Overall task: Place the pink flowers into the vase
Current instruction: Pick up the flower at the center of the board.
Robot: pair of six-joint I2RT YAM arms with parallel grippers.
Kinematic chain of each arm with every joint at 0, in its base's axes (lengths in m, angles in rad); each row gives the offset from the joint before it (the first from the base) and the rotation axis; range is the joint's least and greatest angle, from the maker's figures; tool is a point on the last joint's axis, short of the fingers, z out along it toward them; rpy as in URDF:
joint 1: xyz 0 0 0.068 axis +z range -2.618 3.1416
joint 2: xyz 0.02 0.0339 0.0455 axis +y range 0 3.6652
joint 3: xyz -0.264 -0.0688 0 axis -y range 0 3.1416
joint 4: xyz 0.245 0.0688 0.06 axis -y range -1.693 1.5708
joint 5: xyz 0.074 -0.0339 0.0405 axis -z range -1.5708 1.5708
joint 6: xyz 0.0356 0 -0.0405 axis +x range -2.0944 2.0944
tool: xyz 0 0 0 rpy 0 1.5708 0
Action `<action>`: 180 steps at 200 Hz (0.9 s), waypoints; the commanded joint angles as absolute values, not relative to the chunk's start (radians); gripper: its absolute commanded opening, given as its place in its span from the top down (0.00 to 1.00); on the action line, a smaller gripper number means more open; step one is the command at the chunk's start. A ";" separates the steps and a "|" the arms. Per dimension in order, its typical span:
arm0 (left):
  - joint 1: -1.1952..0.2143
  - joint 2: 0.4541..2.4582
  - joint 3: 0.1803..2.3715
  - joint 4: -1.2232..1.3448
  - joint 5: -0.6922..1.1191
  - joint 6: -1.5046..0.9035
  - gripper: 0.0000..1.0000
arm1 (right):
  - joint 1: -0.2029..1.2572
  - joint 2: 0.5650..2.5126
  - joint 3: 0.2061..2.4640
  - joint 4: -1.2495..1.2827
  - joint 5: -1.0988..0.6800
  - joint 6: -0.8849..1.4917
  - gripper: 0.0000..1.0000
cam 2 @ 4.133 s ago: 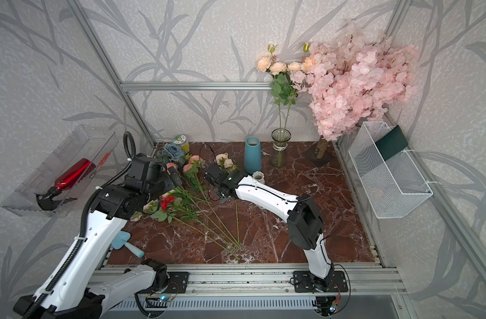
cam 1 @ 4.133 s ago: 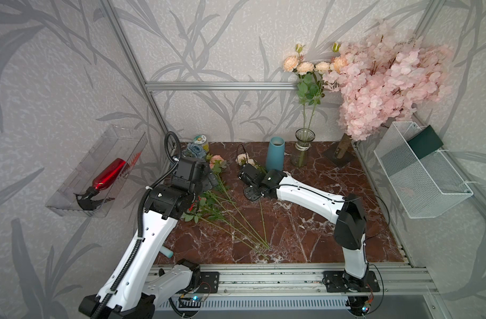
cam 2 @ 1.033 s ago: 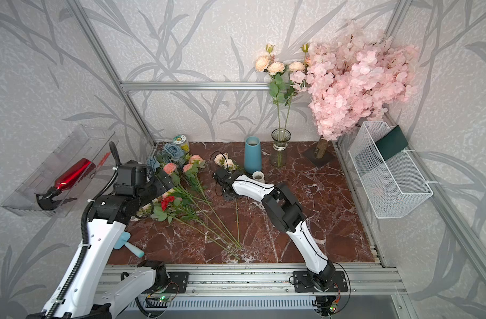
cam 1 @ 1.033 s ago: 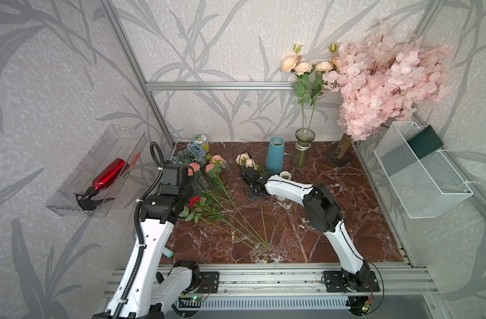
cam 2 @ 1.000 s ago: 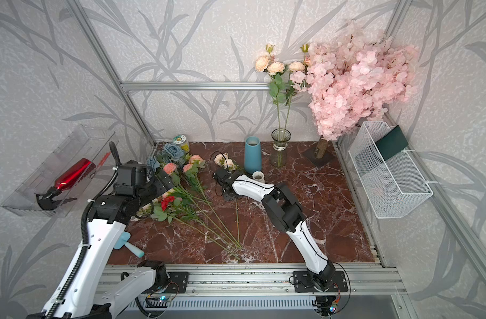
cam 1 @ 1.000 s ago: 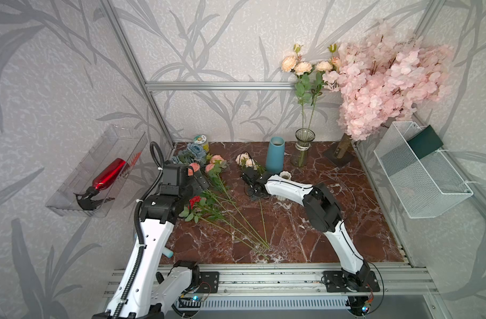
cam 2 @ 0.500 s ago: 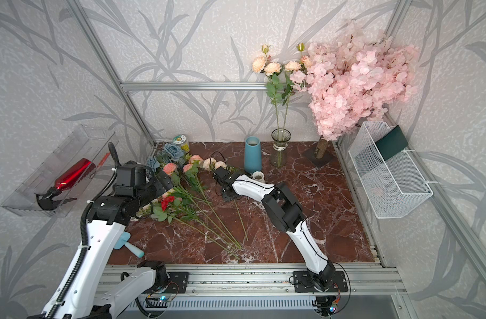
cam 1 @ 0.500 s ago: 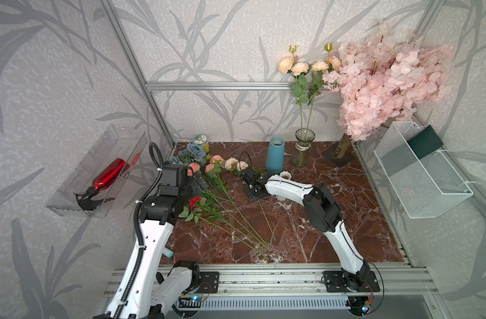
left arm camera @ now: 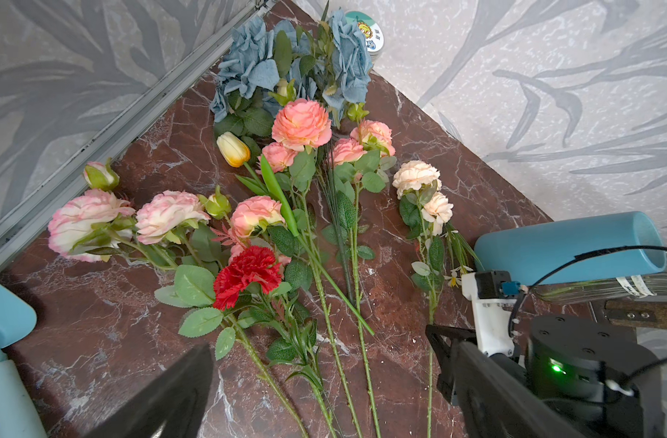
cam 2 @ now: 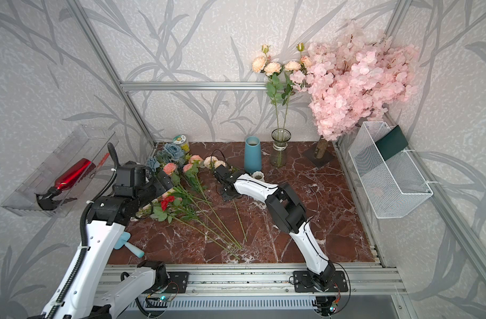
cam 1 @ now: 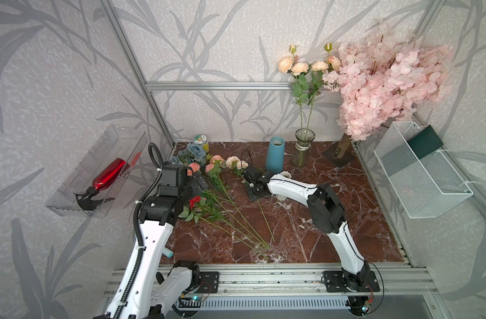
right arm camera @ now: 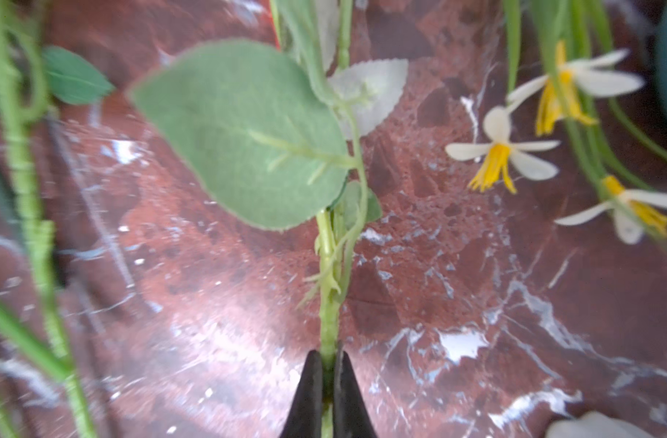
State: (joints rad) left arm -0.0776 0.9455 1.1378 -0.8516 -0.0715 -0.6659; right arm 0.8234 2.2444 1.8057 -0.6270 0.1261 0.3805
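Wrist view alone shows right tool [right arm camera: 326, 356] clamping stem of pink flowers [right arm camera: 329, 299]; left tool [left arm camera: 318, 339] gapes empty.

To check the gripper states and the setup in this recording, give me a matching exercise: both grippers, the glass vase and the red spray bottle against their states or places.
Things:
A. right gripper
B. left gripper
C. glass vase
D. red spray bottle

States or places:
1. lies in the clear wall tray
2. shut on a pink flower stem
3. stands upright, holding pink flowers
4. open, holding nothing

Pairs: A-2, B-4, C-3, D-1
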 commanded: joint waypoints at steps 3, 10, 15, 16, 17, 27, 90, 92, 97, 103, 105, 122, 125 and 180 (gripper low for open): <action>-0.072 0.925 1.132 -0.855 -0.068 -0.677 0.01 | 0.830 2.128 1.755 -0.557 0.101 0.380 1.00; -0.072 0.925 1.132 -0.855 -0.067 -0.679 0.01 | 0.831 2.105 1.736 -0.533 0.097 0.379 1.00; -0.073 0.925 1.132 -0.854 -0.066 -0.679 0.01 | 0.831 2.090 1.723 -0.518 0.097 0.381 1.00; -0.072 0.923 1.131 -0.854 -0.066 -0.678 0.01 | 0.831 2.087 1.720 -0.514 0.097 0.380 1.00; -0.073 0.923 1.132 -0.854 -0.067 -0.678 0.01 | 0.831 2.084 1.717 -0.511 0.097 0.380 1.00; -0.072 0.921 1.132 -0.855 -0.066 -0.678 0.01 | 0.831 2.058 1.696 -0.486 0.098 0.383 1.00; -0.071 0.918 1.129 -0.850 -0.059 -0.681 0.01 | 0.843 1.931 1.542 -0.307 0.123 0.371 1.00; -0.072 0.919 1.129 -0.850 -0.058 -0.681 0.01 | 0.844 1.927 1.537 -0.299 0.124 0.370 1.00; -0.072 0.919 1.129 -0.848 -0.055 -0.682 0.01 | 0.845 1.920 1.526 -0.285 0.123 0.369 1.00; -0.072 0.920 1.130 -0.847 -0.051 -0.683 0.01 | 0.847 1.911 1.512 -0.270 0.123 0.367 1.00; -0.071 0.921 1.131 -0.847 -0.050 -0.683 0.01 | 0.847 1.909 1.508 -0.265 0.125 0.365 1.00; -0.071 0.928 1.138 -0.848 -0.043 -0.680 0.01 | 0.853 1.902 1.488 -0.236 0.136 0.354 1.00; -0.072 0.929 1.139 -0.850 -0.044 -0.680 0.01 | 0.853 1.902 1.487 -0.235 0.136 0.352 1.00; -0.071 0.928 1.134 -0.850 -0.053 -0.680 0.01 | 0.877 1.854 1.410 -0.127 0.154 0.314 1.00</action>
